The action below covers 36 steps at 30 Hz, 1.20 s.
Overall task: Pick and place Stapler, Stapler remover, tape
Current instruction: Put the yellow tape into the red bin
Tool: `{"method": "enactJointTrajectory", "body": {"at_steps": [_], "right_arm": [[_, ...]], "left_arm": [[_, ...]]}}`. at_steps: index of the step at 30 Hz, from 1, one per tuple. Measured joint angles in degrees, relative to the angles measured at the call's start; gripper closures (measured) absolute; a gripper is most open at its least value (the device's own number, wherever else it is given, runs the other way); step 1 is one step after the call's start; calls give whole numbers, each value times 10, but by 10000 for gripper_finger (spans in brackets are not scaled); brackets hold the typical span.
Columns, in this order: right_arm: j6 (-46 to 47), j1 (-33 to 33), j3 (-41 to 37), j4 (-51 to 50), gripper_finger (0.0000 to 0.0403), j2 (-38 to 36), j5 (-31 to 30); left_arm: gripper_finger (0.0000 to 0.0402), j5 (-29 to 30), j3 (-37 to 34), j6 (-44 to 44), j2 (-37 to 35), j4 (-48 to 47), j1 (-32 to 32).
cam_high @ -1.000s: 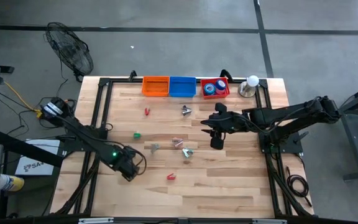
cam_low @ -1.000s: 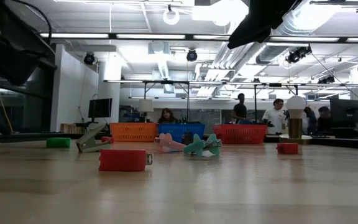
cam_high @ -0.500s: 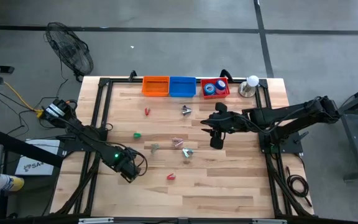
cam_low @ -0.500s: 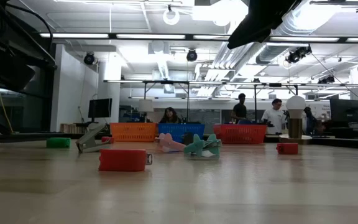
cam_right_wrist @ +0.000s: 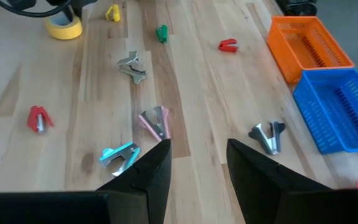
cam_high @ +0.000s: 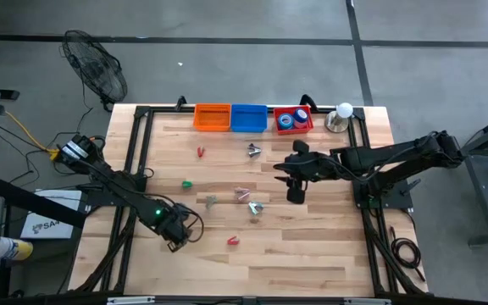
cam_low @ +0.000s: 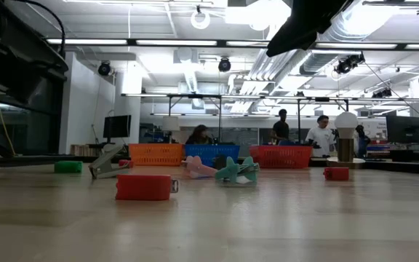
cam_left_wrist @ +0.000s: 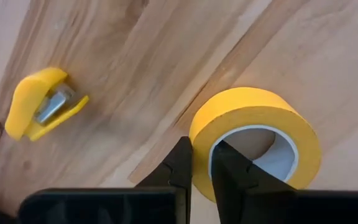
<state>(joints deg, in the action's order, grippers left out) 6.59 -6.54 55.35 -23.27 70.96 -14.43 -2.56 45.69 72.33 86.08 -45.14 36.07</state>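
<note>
A yellow tape roll (cam_left_wrist: 257, 143) lies flat on the wood near the table's left side, and my left gripper (cam_high: 176, 233) stands over it, pointing down, shut on its wall. The right wrist view also catches this tape roll (cam_right_wrist: 64, 28). A small yellow stapler (cam_left_wrist: 39, 102) lies close by. Red staplers (cam_high: 233, 241) (cam_high: 200, 152), a green one (cam_high: 186, 182) and several staple removers (cam_high: 253, 150) (cam_high: 242, 194) (cam_high: 255, 207) are scattered mid-table. My right gripper (cam_right_wrist: 197, 174) hangs open above the table's right half, holding nothing. My left gripper pinches the yellow roll's wall (cam_left_wrist: 201, 152), one finger (cam_left_wrist: 229, 171) inside the open centre and the other (cam_left_wrist: 180, 167) outside. The fingers come from above, pointing down. The roll lies flat with its underside on the table.
Orange (cam_high: 212, 117), blue (cam_high: 248, 118) and red (cam_high: 307, 126) baskets line the far edge; the red one holds blue tape rolls (cam_high: 286, 120). A white ball on a metal base (cam_high: 342, 115) stands at the far right corner. The nearest strip of the table is bare wood.
My left gripper has kept its place over the yellow tape and has rolled a little about its own downward line. The tape has stayed on the table.
</note>
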Motion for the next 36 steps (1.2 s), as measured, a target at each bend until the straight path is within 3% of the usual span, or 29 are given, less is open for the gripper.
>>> {"method": "enactJointTrajectory", "body": {"at_steps": [6,18,24,30,36], "right_arm": [[-4,0,0,1,256,0,9],[-41,0,1,25,256,61,12],[-81,-14,1,88,256,84,11],[-133,-39,1,171,256,117,11],[-160,-56,1,228,256,151,11]], "left_arm": [[372,121,26,-53,1,18,-1],[369,470,106,-250,-1,18,-1],[368,613,114,-345,-1,67,-1],[368,705,114,-451,-1,160,-1],[368,746,114,-548,-1,231,-1]]}}
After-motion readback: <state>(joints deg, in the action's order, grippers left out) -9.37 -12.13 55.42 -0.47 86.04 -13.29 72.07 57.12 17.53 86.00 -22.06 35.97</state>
